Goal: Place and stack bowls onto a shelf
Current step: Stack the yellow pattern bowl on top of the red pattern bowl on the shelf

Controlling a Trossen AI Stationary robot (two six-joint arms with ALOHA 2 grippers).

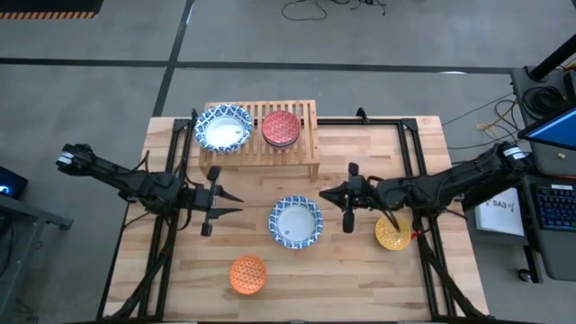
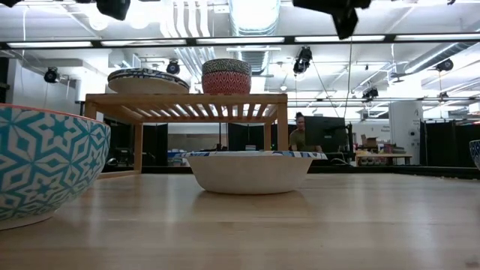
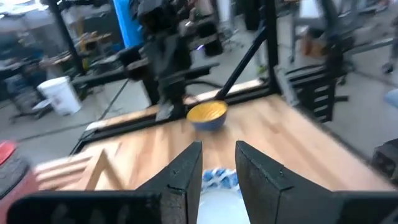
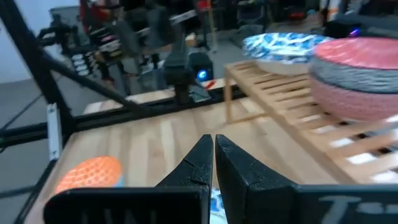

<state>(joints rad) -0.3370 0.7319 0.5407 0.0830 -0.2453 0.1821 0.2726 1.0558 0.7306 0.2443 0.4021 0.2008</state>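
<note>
The light-wood shelf (image 1: 310, 135) stands at the table's far side, with a wide blue bowl (image 1: 223, 129) and a red bowl (image 1: 280, 129) resting on its slats. Another wide blue bowl (image 1: 295, 221) sits upright mid-table. An orange bowl (image 1: 247, 274) stands near the near edge and a yellow bowl (image 1: 393, 232) under the right arm. My left gripper (image 1: 232, 202) hovers open, left of the middle bowl. My right gripper (image 1: 326, 192) hovers shut at that bowl's far right. Neither touches a bowl. In the left wrist view my left gripper (image 3: 217, 163) is short of the bowl's rim (image 3: 219, 179).
Black frame rails (image 1: 409, 153) run along the table's left, right and far sides. In the low view the orange-rimmed bowl (image 2: 45, 161) stands close at the left, and the shelf (image 2: 187, 105) rises behind the middle bowl (image 2: 251, 171). Bare wood lies right of the orange bowl.
</note>
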